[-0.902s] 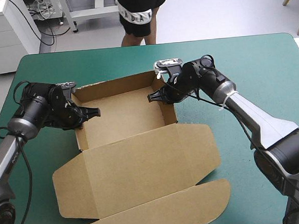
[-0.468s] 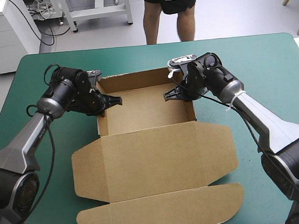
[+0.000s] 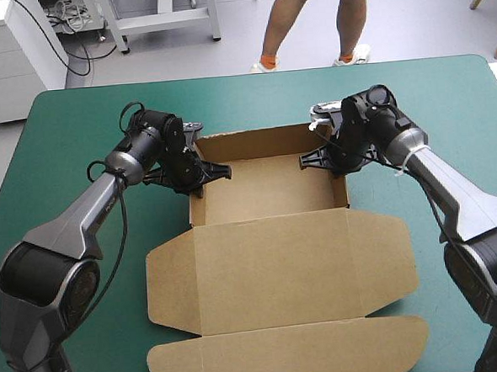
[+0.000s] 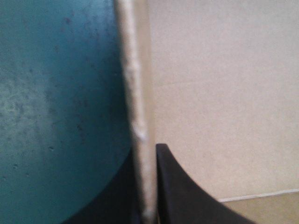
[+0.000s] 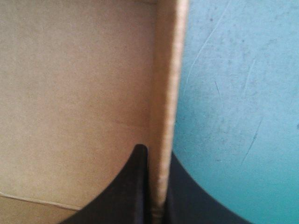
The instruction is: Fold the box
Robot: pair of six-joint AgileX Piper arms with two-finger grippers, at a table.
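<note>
**Tray formed, lid flat**

On the teal-green tabletop (image 3: 446,106), the brown box (image 3: 266,189) stood between both pincers as an open tray with its walls raised. Its lid (image 3: 279,268) lay flat. The left pincer (image 3: 207,172) clamped one side wall, and the right pincer (image 3: 314,158) pinched the opposite one. I judged only the lid flaps remained

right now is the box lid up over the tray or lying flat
Flat. The box is an open tray with walls raised; its lid lies spread on the teal-green cover, nearer the robot.
</note>
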